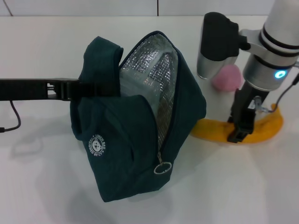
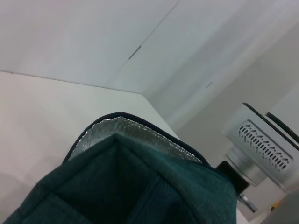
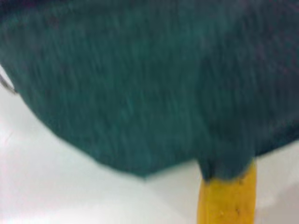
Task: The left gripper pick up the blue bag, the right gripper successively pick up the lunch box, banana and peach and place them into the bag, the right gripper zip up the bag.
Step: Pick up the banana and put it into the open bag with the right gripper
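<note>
Here the left gripper (image 1: 77, 89), clamped on the blue bag (image 1: 135, 135), holds it open on the table (image 1: 46, 186), while the right gripper (image 1: 240, 126), its fingers straddling the banana (image 1: 266, 128) just beside the bag, risks rolling the curved fruit away.

white table (image 1: 42, 186), blue bag (image 1: 126, 140), banana (image 1: 266, 128), peach (image 1: 227, 77)

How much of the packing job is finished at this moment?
Done: the left pincer holds the blue bag open, and the lunch box seems to lie inside. In hand: the right pincer is down on the banana. Left: the banana, the peach, then the zip.
</note>
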`<state>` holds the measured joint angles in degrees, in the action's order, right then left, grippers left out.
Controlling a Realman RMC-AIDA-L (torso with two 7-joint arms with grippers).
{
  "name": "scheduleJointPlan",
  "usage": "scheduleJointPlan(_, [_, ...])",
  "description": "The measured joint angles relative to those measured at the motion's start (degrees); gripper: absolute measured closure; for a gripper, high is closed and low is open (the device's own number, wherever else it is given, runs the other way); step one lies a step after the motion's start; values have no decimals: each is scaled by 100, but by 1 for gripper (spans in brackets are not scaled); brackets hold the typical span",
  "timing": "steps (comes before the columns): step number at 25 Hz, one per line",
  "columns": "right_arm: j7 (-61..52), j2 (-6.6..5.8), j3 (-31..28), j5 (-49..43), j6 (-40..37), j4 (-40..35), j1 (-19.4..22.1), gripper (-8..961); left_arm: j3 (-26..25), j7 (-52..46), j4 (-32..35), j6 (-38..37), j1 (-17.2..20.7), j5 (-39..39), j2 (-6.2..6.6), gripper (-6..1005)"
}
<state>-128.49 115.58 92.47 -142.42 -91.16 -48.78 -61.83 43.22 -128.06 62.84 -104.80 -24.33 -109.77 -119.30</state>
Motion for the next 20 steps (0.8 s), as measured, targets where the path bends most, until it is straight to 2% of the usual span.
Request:
scheduleJointPlan(4, [-339, -6, -426, -444, -386, -247, 140, 540, -11, 0, 0, -6, 2, 0, 3, 959])
scheduleJointPlan(7, [-430, -18, -1078, -637, -583, -384, 237, 540, 0, 0, 0, -6, -1, 0, 4, 959])
scheduleJointPlan(12, [-453, -108, -2184, -778, -677, -599, 298, 540, -7, 0, 0, -10, 3, 0, 3, 959])
scheduleJointPlan(15, [-448, -162, -2727, -783, -640, -853, 401, 539, 15, 0, 0, -13, 5, 0, -2, 959])
scheduleJointPlan(20, [-374, -135, -3255, -421, -493, -1409, 611, 539, 14, 0, 1, -15, 9, 0, -5, 959])
